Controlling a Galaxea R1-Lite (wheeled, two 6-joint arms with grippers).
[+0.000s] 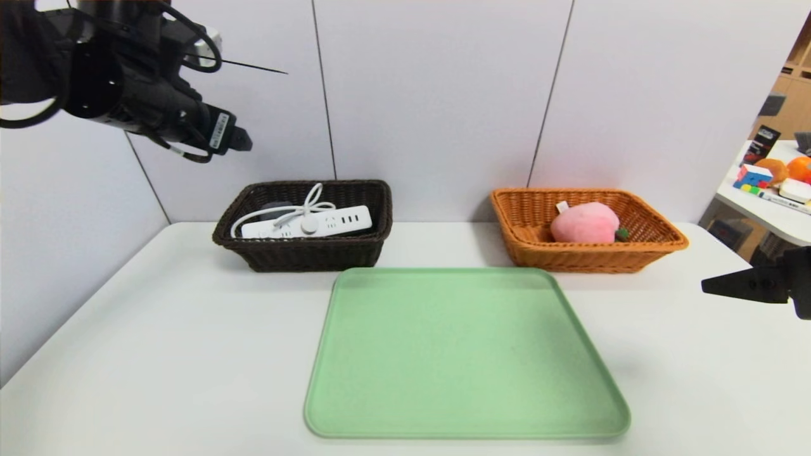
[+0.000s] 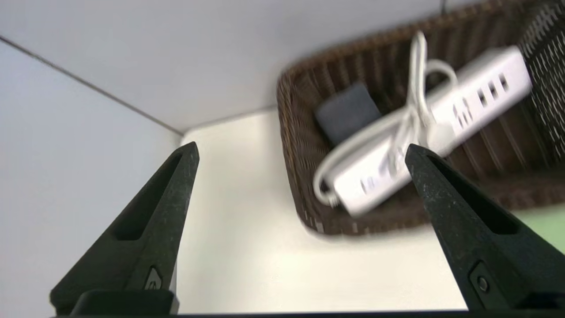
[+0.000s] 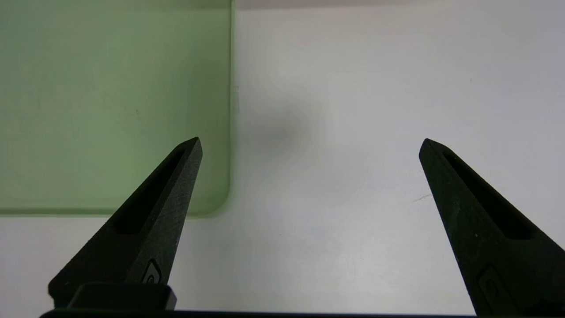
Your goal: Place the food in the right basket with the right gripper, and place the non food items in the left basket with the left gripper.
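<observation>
The pink plush peach (image 1: 584,223) lies inside the orange-tan right basket (image 1: 589,256). In the dark brown left basket (image 1: 304,253) the white power strip (image 1: 317,223) rests with its coiled cord, beside a dark grey block (image 2: 346,110). My left arm (image 1: 158,101) is raised high, up and to the left of that basket. The left gripper (image 2: 300,145) is open and holds nothing, with the power strip (image 2: 441,128) and basket (image 2: 304,176) below it. My right gripper (image 1: 728,285) hangs at the table's right edge, open (image 3: 309,140) over bare tabletop.
A green tray (image 1: 462,354) with nothing on it lies in the middle of the white table, in front of both baskets; its corner (image 3: 110,101) shows beside the right gripper. A side table (image 1: 773,196) with small coloured items stands at the far right. Grey wall panels close the back.
</observation>
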